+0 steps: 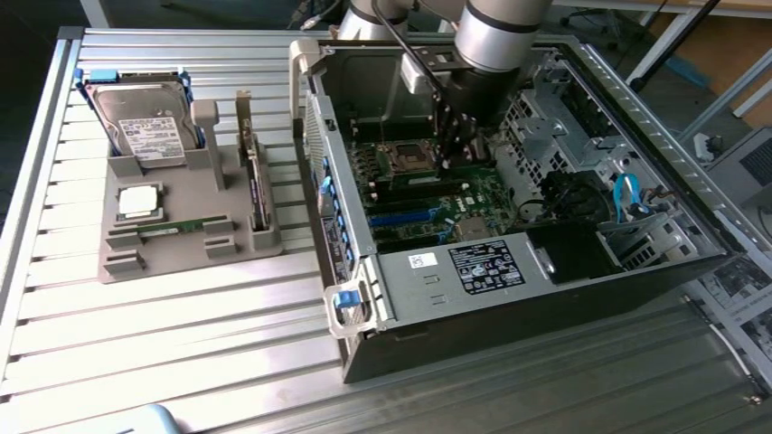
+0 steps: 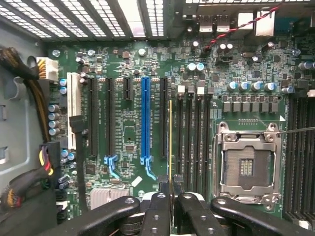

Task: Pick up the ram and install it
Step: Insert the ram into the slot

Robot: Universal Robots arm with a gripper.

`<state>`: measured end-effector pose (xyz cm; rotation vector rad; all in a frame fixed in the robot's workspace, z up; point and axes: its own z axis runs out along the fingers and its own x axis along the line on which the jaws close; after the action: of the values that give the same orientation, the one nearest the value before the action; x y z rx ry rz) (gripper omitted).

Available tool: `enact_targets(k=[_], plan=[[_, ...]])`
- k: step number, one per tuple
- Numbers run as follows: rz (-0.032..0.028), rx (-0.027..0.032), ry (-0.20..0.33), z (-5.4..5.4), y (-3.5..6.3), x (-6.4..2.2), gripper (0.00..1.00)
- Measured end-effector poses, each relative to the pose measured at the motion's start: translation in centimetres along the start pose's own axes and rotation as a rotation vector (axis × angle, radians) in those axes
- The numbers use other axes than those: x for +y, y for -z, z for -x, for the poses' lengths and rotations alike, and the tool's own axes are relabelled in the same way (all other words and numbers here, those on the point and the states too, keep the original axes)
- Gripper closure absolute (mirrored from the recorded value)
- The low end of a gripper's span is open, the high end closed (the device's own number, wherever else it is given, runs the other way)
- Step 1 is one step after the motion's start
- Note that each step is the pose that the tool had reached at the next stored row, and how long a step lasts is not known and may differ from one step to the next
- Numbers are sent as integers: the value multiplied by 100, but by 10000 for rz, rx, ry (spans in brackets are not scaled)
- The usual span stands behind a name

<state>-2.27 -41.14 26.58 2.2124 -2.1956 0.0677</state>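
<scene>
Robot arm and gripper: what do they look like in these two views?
The arm is a silver-grey tube with a black wrist section below it and a black cable running alongside. The gripper is black, with jointed linkage fingers studded with round silver pins.

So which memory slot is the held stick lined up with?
The end slot of the black row beside the empty processor socket: farthest from that socket, nearest the blue slot. The ram stands edge-on over it.

You can't see most of the ram (image 2: 170,142); it shows edge-on, a thin line. The gripper (image 2: 170,184) fingers hide its near end.
</scene>
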Motion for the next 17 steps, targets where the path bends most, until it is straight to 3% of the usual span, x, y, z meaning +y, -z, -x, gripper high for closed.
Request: enact_targets(k=[17], plan=[[10, 3, -221, 104, -124, 47, 88]])
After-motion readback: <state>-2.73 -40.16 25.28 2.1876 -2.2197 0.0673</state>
